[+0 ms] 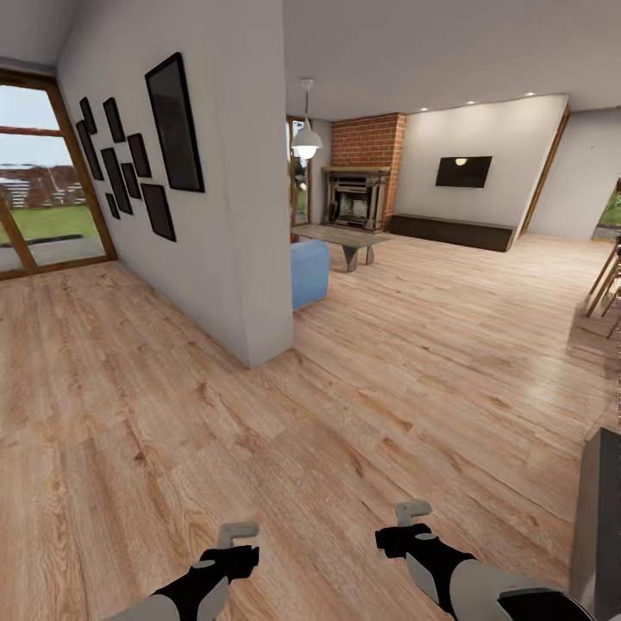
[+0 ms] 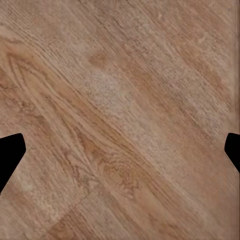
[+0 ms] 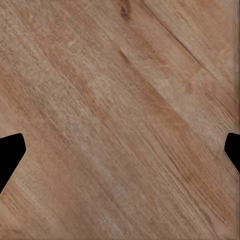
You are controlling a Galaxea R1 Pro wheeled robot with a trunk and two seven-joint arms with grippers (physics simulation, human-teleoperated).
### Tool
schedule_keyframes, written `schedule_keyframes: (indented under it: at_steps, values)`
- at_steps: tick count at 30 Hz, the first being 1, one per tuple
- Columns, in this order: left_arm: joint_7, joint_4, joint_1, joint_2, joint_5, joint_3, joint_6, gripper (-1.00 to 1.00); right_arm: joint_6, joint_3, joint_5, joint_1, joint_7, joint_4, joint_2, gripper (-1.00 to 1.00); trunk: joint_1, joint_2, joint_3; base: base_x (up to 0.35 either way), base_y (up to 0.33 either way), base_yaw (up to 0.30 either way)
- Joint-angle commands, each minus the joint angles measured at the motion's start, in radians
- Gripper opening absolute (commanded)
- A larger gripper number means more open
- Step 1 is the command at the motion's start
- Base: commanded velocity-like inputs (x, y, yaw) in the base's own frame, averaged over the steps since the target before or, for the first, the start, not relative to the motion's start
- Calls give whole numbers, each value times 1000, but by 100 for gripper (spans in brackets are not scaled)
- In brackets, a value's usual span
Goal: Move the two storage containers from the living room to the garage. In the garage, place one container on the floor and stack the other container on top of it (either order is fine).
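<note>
Both arms hung low over the wood-plank floor [image 1: 362, 405], the left gripper [image 2: 120, 150] and right gripper [image 3: 120, 150] spread wide and empty. No red-orange bin was in sight; the living room [image 1: 448, 216] probably lay ahead past the wall's corner [image 1: 267, 259], favouring neither arm.

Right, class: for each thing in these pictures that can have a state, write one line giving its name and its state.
left gripper: open, holding nothing, over the wood-plank floor
right gripper: open, holding nothing, over the same floor
pendant lamp: hanging, appears lit
wall screen: dark, with a ceiling light reflected in it
fireplace: no fire visible
picture frames: hung on the wall, all dark
</note>
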Motion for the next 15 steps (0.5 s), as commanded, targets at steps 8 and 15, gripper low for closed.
schedule_keyframes:
  at_steps: [8, 15]
  values:
    - [2, 1, -1, 0, 1, 5, -4, 100, -2, 7, 2, -1, -4, 2, 1, 100, 1, 0, -1, 345, 0, -249]
    - [2, 1, -1, 0, 1, 5, -4, 100, -2, 7, 2, -1, -4, 2, 1, 100, 1, 0, -1, 345, 0, -236]
